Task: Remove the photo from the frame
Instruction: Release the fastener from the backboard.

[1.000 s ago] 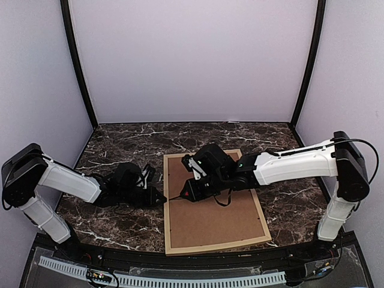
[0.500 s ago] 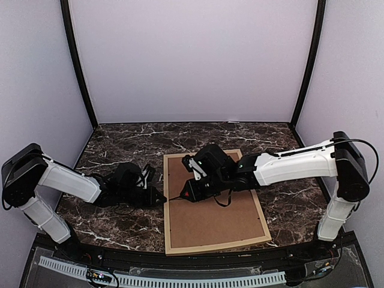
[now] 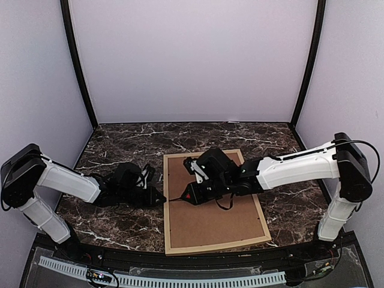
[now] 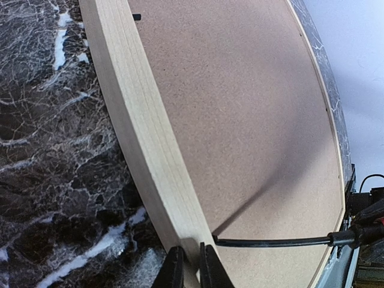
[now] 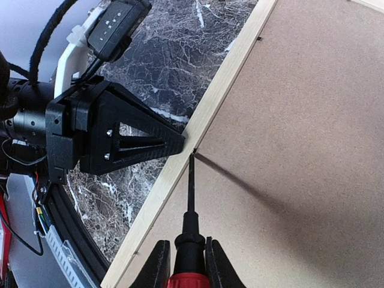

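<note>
Grip first: my right gripper is pinching the red handle of a screwdriver. The black shaft points straight ahead of the fingers. Its tip sits where the brown backing board meets the inner edge of the frame. I judge I am working at a retaining tab there, though the tab itself is too small to make out.

That wooden rail runs crosswise to the shaft, just beyond the tip. Directly across it is my left gripper, with fingers pressed together and tips against the rail's outer face, bracing it rather than holding anything.

The frame lies face down, its long axis running away from the arm bases. Most of the board spreads to the right of the tool, under my right arm. The photo is out of sight, and I take it to be beneath the board. The right hand is nearer to it, and the board must come up first.

Past both hands is a dark marble-patterned table, closed in by pale lilac walls.
</note>
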Available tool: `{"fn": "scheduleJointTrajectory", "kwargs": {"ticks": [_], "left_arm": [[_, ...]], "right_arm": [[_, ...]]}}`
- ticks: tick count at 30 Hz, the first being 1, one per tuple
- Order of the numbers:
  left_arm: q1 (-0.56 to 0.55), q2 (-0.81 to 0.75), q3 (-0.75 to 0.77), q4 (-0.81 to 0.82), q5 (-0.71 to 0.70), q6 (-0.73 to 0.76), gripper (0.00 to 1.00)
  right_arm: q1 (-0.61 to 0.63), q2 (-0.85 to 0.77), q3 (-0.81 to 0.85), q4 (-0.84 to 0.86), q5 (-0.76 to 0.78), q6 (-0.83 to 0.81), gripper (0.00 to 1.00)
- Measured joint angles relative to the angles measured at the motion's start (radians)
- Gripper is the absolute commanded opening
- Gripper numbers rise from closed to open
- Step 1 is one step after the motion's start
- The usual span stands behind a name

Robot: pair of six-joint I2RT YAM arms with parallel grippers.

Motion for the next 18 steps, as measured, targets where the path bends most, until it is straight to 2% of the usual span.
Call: {"fn": "scheduleJointTrajectory", "kwargs": {"ticks": [9,18], "left_arm": [[-0.009,-0.013,0.015,-0.047,-0.025,0.001,0.11],[-0.013,-0.035,0.037,-0.125,-0.053,0.01,0.14]], "right_arm": [[0.05,-0.167,-0.165,0.175,-0.043,0.01,0.0],[0.039,-0.301,-0.288,0.162,0.025,0.018,0.0]]}}
